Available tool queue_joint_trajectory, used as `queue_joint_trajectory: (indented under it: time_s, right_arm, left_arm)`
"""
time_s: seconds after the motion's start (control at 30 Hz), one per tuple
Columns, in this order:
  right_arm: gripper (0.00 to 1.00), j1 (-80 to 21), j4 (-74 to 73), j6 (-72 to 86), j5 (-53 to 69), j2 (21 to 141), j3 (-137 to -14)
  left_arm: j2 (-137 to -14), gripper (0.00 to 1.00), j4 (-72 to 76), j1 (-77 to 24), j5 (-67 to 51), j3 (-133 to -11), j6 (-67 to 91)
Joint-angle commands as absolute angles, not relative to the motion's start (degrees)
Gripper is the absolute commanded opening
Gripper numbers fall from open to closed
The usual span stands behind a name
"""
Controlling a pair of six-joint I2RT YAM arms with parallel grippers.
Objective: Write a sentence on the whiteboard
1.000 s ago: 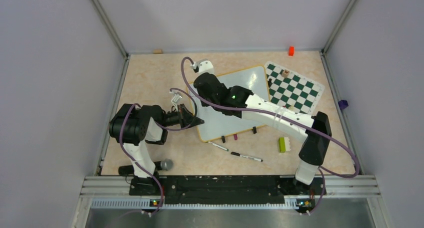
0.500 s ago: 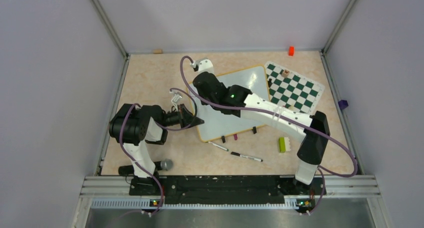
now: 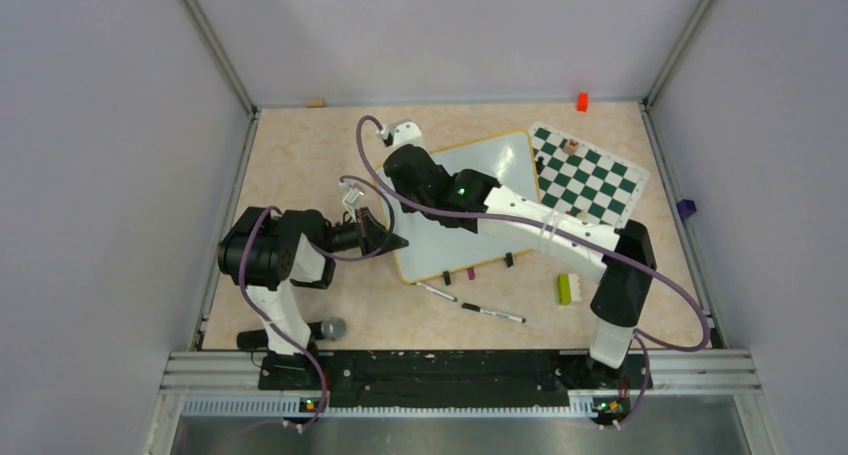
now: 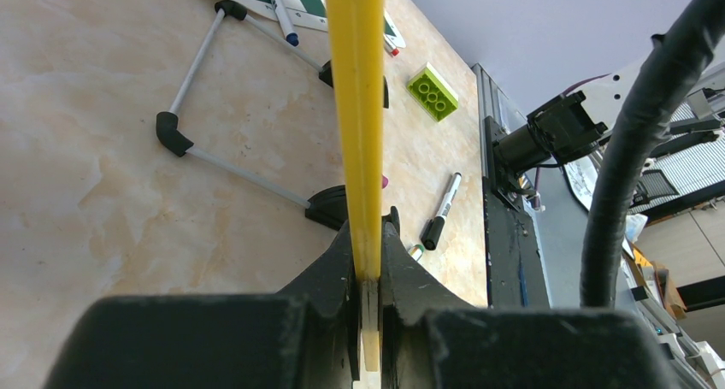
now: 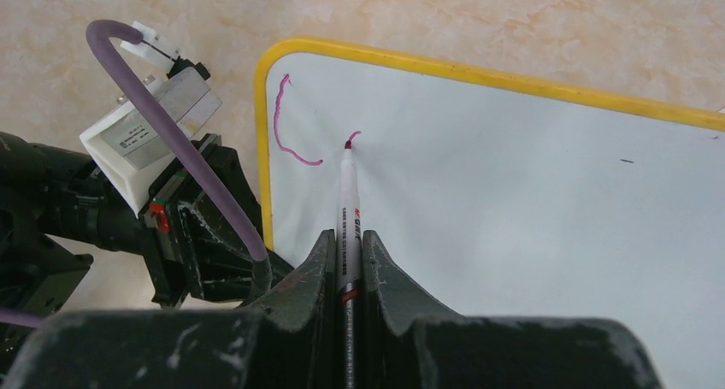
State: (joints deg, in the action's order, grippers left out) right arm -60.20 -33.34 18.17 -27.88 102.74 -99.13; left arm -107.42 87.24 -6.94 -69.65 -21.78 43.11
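Note:
The whiteboard (image 3: 505, 160) lies tilted mid-table, white with a yellow frame. My left gripper (image 3: 393, 242) is shut on the frame at the board's left edge, which shows edge-on as a yellow strip (image 4: 357, 107) between the left gripper's (image 4: 368, 261) fingers. My right gripper (image 3: 400, 165) is over the board's far left corner. In the right wrist view it (image 5: 348, 244) is shut on a white marker (image 5: 349, 192) whose purple tip touches the board (image 5: 513, 201). Of the sentence, only an L-shaped purple stroke (image 5: 286, 137) and a short tick (image 5: 353, 135) at the tip show.
A green-and-white chess mat (image 3: 585, 175) lies to the right of the board. A green brick (image 3: 565, 288) and two loose markers (image 3: 492, 313) (image 3: 436, 292) lie in front. An orange block (image 3: 582, 101) and a wooden block (image 3: 316, 102) sit at the back wall. The board's black feet (image 4: 171, 132) show underneath.
My right gripper with the marker has shifted slightly toward the board's far left corner. The left gripper and the board have not moved.

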Motion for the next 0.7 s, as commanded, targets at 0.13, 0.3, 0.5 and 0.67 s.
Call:
queue_joint_trajectory:
  time_s: [0.13,0.3,0.5,0.67]
  right_arm:
    - [0.00,-59.9,-35.8,18.5,-26.1,102.3,-100.5]
    - [0.00,-59.9,-37.0,18.4,-28.4,101.7,-100.0]
    - [0.00,-59.9,-37.4,18.1,-31.7,101.3,-100.1]
    - [0.00,-59.8,-37.4,17.6,-32.6,102.2,-101.5]
  left_arm:
    - [-108.3,0.00,92.7,-7.9,-71.9,-22.9,40.2]
    - [-108.3,0.00,92.8,-7.8,-71.9,-22.9,40.2]
    - [-108.4,0.00,92.8,-7.8,-72.0,-22.9,40.1]
    - [-108.4,0.00,92.8,-7.9,-72.0,-22.9,40.1]
